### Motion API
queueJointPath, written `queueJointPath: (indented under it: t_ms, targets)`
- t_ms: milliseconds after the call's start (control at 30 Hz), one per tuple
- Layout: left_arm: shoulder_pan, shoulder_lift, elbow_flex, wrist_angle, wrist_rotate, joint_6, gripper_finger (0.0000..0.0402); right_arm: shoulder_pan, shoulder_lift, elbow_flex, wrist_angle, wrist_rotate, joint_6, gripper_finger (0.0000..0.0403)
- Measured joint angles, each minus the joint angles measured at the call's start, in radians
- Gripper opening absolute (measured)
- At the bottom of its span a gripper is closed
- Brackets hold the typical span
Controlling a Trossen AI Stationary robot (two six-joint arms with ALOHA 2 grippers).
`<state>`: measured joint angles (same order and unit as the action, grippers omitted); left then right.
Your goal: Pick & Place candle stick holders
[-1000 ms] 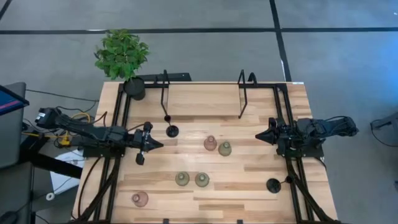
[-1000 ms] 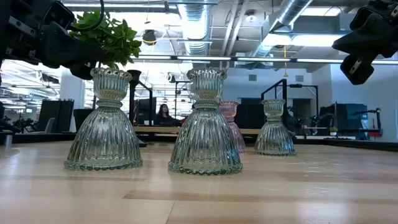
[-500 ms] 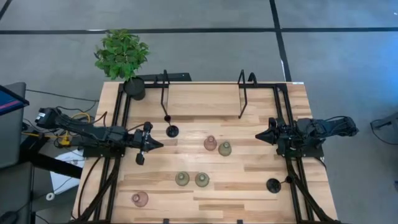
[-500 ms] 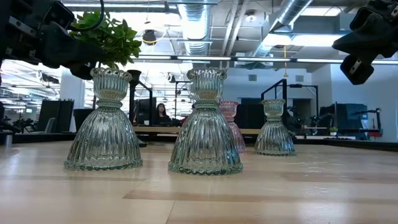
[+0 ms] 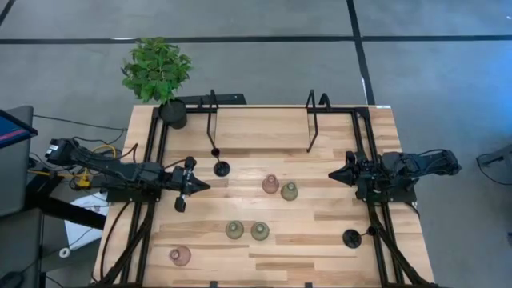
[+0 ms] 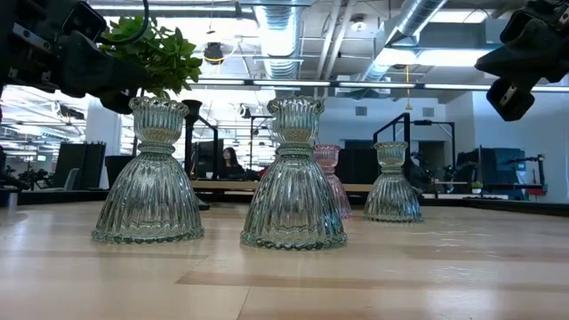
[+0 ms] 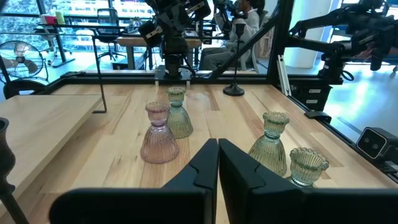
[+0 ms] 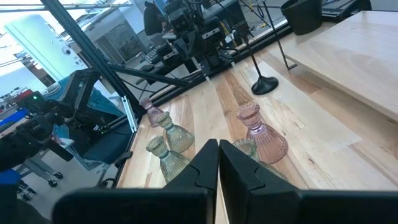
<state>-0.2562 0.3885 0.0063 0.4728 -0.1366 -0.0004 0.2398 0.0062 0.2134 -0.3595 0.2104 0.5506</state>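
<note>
**Desk:** Report the hands, please.

**Operator:** I see the left hand (image 5: 202, 187) hovering over the left part of the counter (image 5: 264, 128), fingers pressed together, carrying nothing. The right hand (image 5: 334, 174) hangs over the right side, fingers likewise pressed together and empty. Both tips point inward toward the middle.

**Desk:** And the holders?

**Operator:** I count a pink holder (image 5: 270, 184) and an olive-green holder (image 5: 289, 191) just beside each other at mid-counter, between the two hands. Two more green holders (image 5: 246, 231) stand side by side nearer the front edge. A second pink holder (image 5: 180, 256) sits alone at the front left corner. One black thin-stemmed holder (image 5: 222, 168) stands upright near the left hand's tip; the other black holder (image 5: 351, 238) is at the front right, beside the right arm's frame.

**Desk:** Anything else?

**Operator:** A potted plant (image 5: 158, 72) at the back left corner, and two wire frames (image 5: 262, 120) standing along the back.
</note>
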Motion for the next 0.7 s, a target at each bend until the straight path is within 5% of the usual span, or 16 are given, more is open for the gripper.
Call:
queueJointPath:
  t_ms: [700]
  targets:
    - [0.0, 0.0, 0.0, 0.007, 0.006, -0.231, 0.0013, 0.0, 0.0, 0.0, 0.0, 0.0, 0.0, 0.0006]
